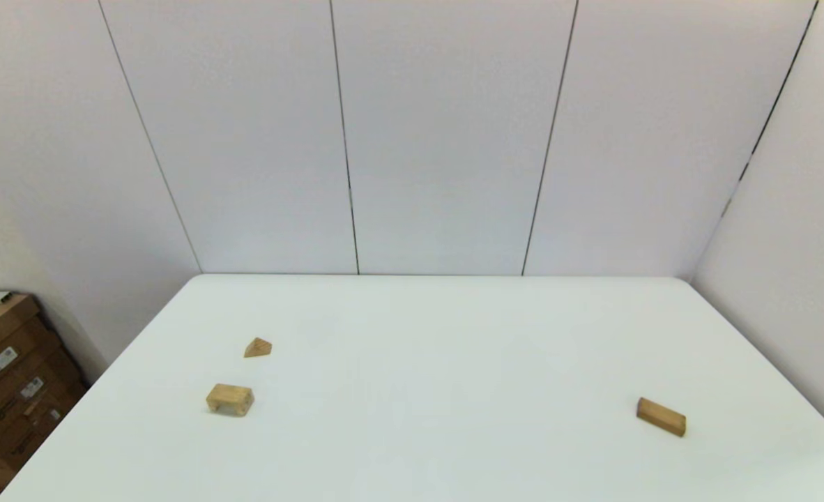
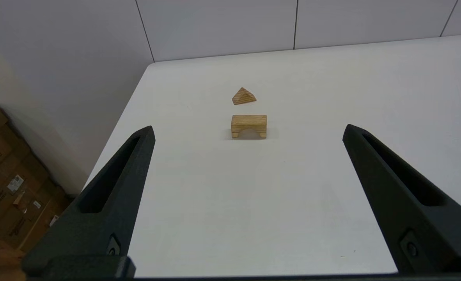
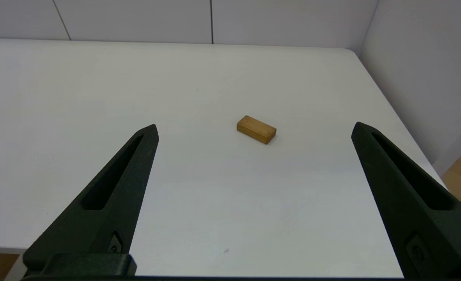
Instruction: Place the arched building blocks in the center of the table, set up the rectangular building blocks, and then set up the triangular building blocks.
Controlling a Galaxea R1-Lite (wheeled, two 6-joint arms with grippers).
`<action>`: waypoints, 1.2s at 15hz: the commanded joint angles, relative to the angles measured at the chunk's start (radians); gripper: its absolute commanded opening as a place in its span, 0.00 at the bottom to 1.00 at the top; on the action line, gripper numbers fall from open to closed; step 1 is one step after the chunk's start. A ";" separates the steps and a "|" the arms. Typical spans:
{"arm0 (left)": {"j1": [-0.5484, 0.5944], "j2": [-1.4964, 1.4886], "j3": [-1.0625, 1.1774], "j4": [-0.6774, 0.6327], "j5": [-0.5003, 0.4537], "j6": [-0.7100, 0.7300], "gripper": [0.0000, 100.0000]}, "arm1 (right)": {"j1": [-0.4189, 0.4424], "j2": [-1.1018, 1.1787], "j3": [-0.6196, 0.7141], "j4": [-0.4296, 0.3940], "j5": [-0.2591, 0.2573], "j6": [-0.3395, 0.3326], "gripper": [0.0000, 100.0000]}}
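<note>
The arched block [image 1: 230,399] [image 2: 249,126] stands on its two legs at the left of the white table [image 1: 440,362]. Just behind it lies the small triangular wedge [image 1: 258,347] [image 2: 243,96]. The rectangular bar [image 1: 661,416] [image 3: 256,129] lies flat at the right side. Neither arm shows in the head view. My left gripper [image 2: 248,130] is open, held back from the arched block with nothing between its fingers. My right gripper [image 3: 254,130] is open too, well short of the rectangular bar.
Stacked cardboard boxes [image 1: 8,380] [image 2: 8,187] stand on the floor beyond the table's left edge. Grey wall panels [image 1: 447,139] close the back and right sides. A wide bare stretch of tabletop separates the left blocks from the bar.
</note>
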 commanded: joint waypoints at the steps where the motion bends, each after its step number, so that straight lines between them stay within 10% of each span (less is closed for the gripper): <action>1: 0.000 0.001 0.000 -0.001 0.000 0.001 1.00 | 0.000 0.000 0.000 0.001 -0.001 0.005 1.00; 18: 0.000 0.320 -0.298 0.177 0.021 0.008 1.00 | 0.000 0.000 0.000 0.001 -0.001 0.005 1.00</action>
